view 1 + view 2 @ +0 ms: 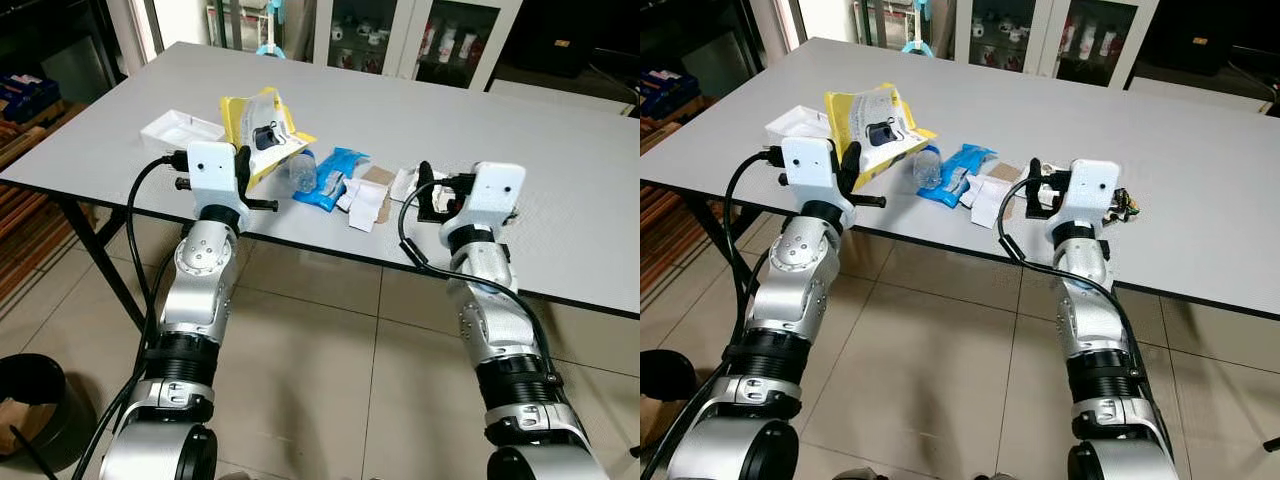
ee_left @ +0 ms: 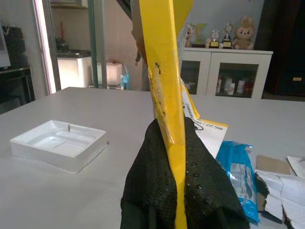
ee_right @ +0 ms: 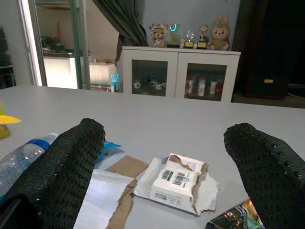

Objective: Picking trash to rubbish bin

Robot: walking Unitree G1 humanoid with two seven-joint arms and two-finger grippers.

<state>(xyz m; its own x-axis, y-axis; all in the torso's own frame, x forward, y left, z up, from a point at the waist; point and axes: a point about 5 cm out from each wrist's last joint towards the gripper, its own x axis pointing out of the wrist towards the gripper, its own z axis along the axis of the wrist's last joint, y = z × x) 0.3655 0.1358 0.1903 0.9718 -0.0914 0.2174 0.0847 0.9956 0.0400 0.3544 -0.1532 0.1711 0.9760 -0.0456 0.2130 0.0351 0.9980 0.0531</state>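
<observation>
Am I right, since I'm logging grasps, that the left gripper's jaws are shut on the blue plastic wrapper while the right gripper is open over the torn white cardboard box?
Not quite. The left gripper has its jaws shut on the yellow plastic package, as the left wrist view shows; the blue plastic wrapper lies free on the table. The right gripper is indeed open over the torn white cardboard box.

Silver jointed arms, white wrists, black cables.
</observation>
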